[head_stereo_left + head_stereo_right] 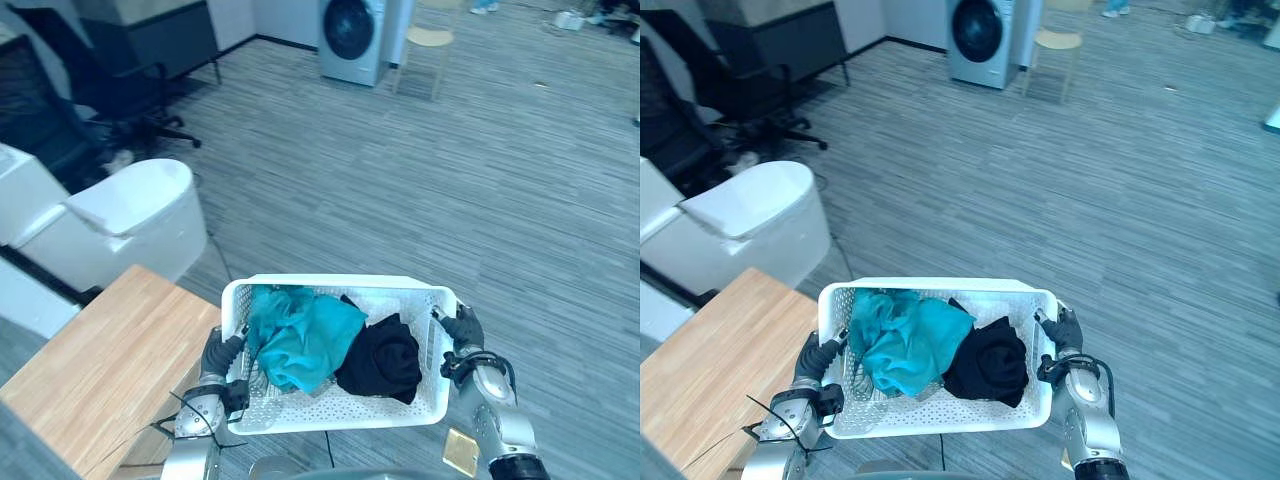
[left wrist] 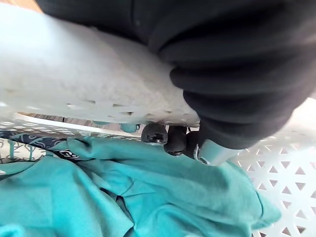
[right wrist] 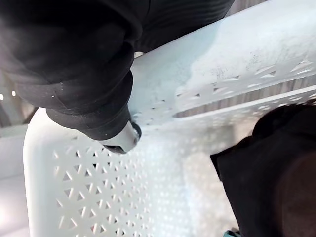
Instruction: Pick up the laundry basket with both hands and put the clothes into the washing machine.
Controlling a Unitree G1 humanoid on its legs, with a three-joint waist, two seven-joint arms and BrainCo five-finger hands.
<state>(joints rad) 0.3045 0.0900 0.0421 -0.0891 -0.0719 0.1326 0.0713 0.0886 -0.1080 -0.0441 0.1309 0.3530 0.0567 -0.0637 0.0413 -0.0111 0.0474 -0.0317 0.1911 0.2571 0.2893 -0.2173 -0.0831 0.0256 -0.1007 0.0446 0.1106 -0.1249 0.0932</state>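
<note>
You are holding the laundry basket [image 1: 340, 283] between both hands, well short of the washing machine [image 1: 352, 35]: left hand [image 1: 218, 352] and right hand [image 1: 463, 328] are curling over opposite rims, teal cloth [image 1: 300, 335] and black cloth [image 1: 385, 360] lying inside.

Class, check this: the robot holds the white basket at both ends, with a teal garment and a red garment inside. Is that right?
Not quite: the second garment is black, not red, as the left eye view shows. The left hand and right hand do hold the white basket at its ends, teal garment inside.
</note>
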